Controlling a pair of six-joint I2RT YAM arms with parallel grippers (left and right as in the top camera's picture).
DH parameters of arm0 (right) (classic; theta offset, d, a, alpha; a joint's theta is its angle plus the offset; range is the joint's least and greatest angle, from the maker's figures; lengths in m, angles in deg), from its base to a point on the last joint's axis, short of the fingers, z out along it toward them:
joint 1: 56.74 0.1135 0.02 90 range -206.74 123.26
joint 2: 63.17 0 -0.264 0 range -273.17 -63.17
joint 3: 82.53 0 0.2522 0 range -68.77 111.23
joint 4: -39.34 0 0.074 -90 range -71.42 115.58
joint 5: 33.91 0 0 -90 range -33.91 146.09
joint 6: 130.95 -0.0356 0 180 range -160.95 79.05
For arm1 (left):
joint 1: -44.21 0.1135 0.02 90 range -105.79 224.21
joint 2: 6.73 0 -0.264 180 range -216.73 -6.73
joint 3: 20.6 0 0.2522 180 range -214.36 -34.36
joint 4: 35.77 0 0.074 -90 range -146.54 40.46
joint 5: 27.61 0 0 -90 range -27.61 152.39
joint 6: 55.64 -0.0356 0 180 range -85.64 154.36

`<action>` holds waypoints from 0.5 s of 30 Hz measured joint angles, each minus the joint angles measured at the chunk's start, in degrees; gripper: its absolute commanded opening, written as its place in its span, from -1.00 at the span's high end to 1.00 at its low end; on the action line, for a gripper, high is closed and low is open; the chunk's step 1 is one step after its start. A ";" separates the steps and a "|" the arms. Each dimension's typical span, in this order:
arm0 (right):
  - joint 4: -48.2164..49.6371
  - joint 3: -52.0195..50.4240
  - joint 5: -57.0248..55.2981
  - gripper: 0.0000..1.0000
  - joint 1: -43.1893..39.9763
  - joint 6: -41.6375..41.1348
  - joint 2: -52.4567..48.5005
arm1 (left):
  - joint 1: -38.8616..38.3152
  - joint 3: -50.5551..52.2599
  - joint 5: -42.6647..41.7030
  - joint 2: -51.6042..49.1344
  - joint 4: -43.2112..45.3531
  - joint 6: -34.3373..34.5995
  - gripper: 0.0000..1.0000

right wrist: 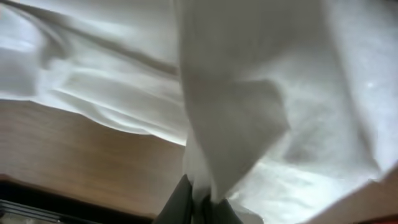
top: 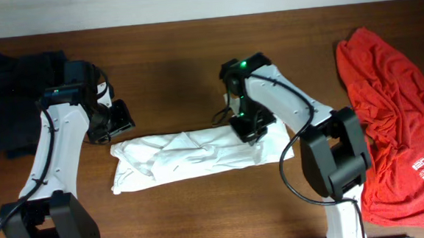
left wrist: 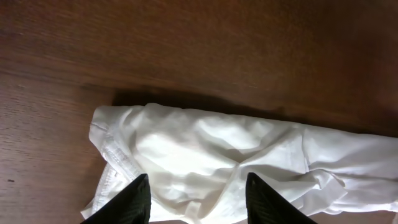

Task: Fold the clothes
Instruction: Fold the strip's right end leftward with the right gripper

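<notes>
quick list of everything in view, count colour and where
white T-shirt: 1, white, bunched in a long strip at the table's centre
orange-red T-shirt: 1, orange-red with white print, crumpled at the right side
dark garments: 1 pile, navy-black, far left edge
table: 1, dark brown wood, under everything
left gripper: 1, black, open over the white shirt's left end
right gripper: 1, black, shut on fabric at the white shirt's right end

The white T-shirt (top: 192, 155) lies crumpled in a long, narrow band across the middle of the desk (top: 203, 208), wrinkled all over; its right end seems lifted, though that view is blurred.
</notes>
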 measured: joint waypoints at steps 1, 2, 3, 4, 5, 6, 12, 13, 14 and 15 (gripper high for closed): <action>1.55 0.00 1.14 0.85 1.22 -0.94 0.00 | 0.00 0.00 -0.02 0.00 0.00 0.00 0.03; 2.14 0.00 1.55 0.84 1.64 -1.29 0.00 | 0.00 0.00 -0.02 0.00 0.00 0.00 0.03; 2.97 0.00 2.05 0.83 2.12 -2.16 0.00 | 0.00 0.00 -0.02 0.00 0.00 0.00 0.03; 3.41 0.00 2.54 0.83 2.45 -2.56 0.00 | 0.00 0.00 -0.02 0.00 0.00 0.00 0.03; 3.63 0.00 3.13 0.83 2.71 -2.95 0.00 | 0.00 0.00 0.00 0.00 -0.02 0.00 0.03; 3.89 0.00 4.20 0.83 2.82 -3.50 0.00 | 0.00 0.00 -0.02 0.00 -0.02 0.00 0.03; 5.33 0.00 8.61 0.20 3.63 -4.24 0.00 | 0.00 0.00 -0.02 0.00 -0.07 0.00 0.03; 5.88 0.00 9.33 0.19 4.07 -4.02 0.02 | 0.00 0.00 -0.02 0.00 -0.11 0.00 0.03; 6.45 0.00 10.12 0.19 4.39 -4.15 0.02 | 0.00 0.00 0.00 0.00 -0.13 0.00 0.03; 7.13 0.00 11.04 0.21 4.76 -4.13 0.02 | 0.00 0.00 -0.02 0.00 -0.17 0.00 0.03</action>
